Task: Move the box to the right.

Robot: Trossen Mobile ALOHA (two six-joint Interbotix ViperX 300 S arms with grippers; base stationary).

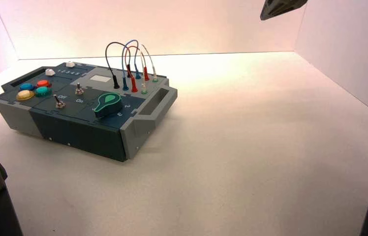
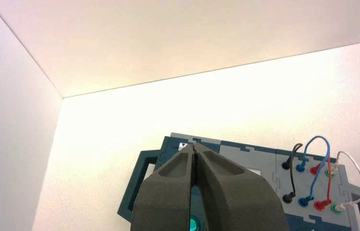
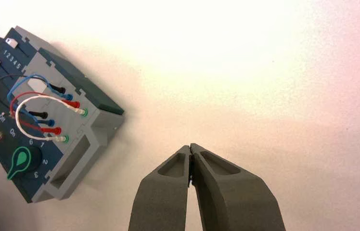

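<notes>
Table (image 1: pixel 270 147): white, w/ white walls round it. Box (image 1: pixel 86 128) sits on the table's left half in high view, turned at an angle, near corner pointing toward the robot; the right half of the table is well apart from it.

Box top: dark-blue & grey panels, grey handle (image 1: pixel 155 104) at its right end, dark slot handle at the far left end. Green dial (image 1: pixel 107 104) near the right front, numbers round it; in right wrist view its pointer lies between 6 and 3 side, exact mark hard to tell. Looped wires (image 1: pixel 130 61) (black, blue, red, white) plugged in at the back right. Four round buttons (image 1: pixel 34 89) at left: blue, red, yellow, teal. Two toggle switches (image 1: pixel 69 96) mid-front, w/ "Off" & "On" lettering by them. Two white sliders (image 1: pixel 60 68) along the back left, by a 1–5 scale.

Left gripper (image 2: pixel 195 147): above the box's left part, fingers pressed together, tips meeting, holding nothing. Left arm base at lower left corner in high view.

Right gripper (image 3: pixel 190 147): over bare table, well apart from the box to its right, fingers pressed together, nothing between them.
</notes>
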